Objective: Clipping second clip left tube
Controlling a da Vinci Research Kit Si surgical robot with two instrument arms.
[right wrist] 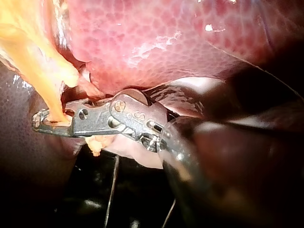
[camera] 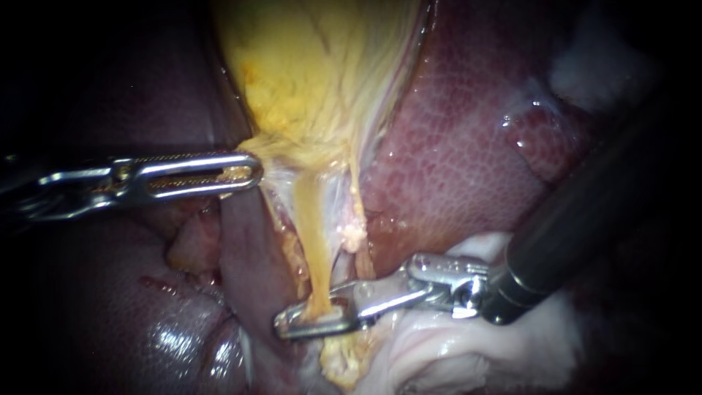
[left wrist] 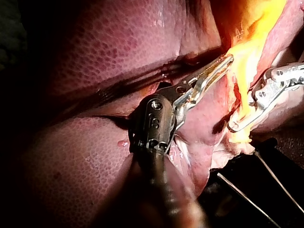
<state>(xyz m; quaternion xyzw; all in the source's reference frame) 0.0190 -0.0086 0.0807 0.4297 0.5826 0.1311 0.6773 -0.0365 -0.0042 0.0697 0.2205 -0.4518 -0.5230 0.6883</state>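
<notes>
Low on the left tube (camera: 313, 249), right instrument (camera: 285, 325) jaws clamp it; the right wrist view misses the left instrument (camera: 252, 170), its jaws pinching the gallbladder (camera: 314, 73).

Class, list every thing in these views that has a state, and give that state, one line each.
left instrument: jaws shut on the gallbladder, at its lower edge.
right instrument: jaws shut on the left tube.
left tube: straight, passing between the right instrument's jaws.
gallbladder: gripped at its lower edge.
right tube: free, nothing grips it.
</notes>
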